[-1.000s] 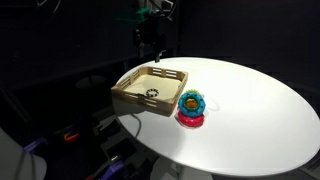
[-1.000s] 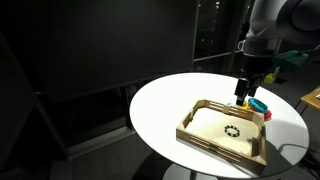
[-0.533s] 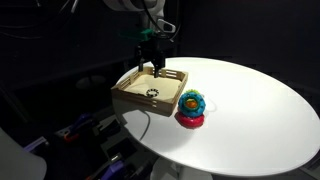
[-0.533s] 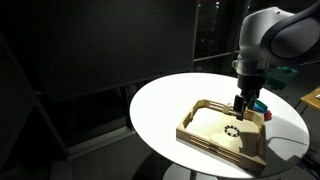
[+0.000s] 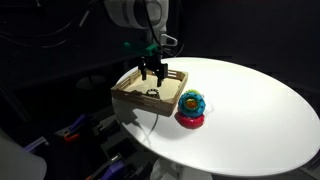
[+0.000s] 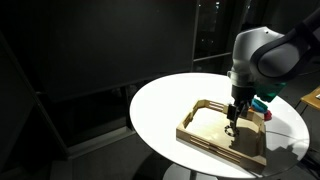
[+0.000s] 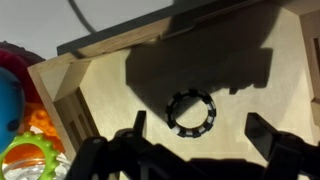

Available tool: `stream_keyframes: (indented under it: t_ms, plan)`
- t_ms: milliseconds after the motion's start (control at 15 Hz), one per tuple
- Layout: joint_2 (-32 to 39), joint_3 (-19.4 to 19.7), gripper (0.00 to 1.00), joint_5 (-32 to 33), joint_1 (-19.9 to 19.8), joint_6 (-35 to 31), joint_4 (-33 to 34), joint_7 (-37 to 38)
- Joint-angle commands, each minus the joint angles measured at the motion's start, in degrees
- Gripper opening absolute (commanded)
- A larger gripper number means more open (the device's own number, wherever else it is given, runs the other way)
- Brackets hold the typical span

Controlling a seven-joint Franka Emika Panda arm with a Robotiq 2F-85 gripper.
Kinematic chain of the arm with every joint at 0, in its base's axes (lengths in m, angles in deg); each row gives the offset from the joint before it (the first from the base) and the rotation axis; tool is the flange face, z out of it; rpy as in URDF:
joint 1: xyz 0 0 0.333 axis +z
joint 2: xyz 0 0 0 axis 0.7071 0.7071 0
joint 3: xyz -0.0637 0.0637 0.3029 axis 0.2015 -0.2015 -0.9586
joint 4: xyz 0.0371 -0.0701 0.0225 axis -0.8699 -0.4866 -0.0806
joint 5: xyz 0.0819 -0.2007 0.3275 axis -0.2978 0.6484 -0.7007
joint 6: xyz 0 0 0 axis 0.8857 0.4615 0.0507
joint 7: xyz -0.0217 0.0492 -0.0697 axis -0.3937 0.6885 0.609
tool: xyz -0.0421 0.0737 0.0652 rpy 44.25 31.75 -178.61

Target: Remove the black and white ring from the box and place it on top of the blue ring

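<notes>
Lowered toward the wooden box (image 7: 62,88), end effector (image 7: 198,130) spread wide above the black and white ring (image 7: 172,112)

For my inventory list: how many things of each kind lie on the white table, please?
Wooden box: 1
Black and white ring: 1
Stack of coloured rings: 1
Total: 3
</notes>
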Motion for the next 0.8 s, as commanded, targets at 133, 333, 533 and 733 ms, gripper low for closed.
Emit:
stream_keyframes:
  t_ms: [133, 333, 533, 733]
  plan:
    - [3.16, 1.38, 1.00, 2.31, 1.67, -4.62, 1.31, 2.98]
    - [4.03, 2.09, 1.00, 3.24, 2.47, -6.73, 1.13, 4.08]
    - [4.82, 2.65, 1.00, 3.98, 3.03, -8.06, 1.14, 4.83]
    - [5.74, 2.78, 1.00, 3.67, 3.15, -8.96, 1.21, 4.74]
